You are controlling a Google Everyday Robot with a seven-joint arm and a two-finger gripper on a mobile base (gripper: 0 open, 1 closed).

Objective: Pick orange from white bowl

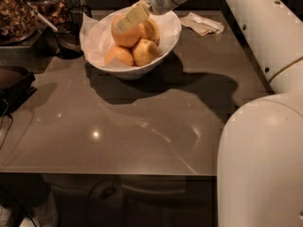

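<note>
Obs., camera view:
- White bowl (176, 31) stands at the far end of the grey table (118, 126), left of centre, lined with white paper (96, 36) that sticks up past its left rim
- We count four fruits inside. The orange (121, 36) is the biggest and deepest in colour; it sits in the upper left of the pile, higher than the rest
- Three smaller, paler fruits (145, 52) touch it: two in front, one behind to the right
- The arm (265, 27) comes in from the right edge and reaches over the bowl's far rim
- Gripper (130, 19) is above the bowl, its pale tip lying slantwise across the upper front of the orange
- We cannot tell how far the gripper is open, nor whether it has hold of the orange; its far side is hidden behind the fruit
- Crumpled napkin (202, 23) lies on the table right of the bowl, apart from it
- The arm's shadow falls on the table beside the bowl
</note>
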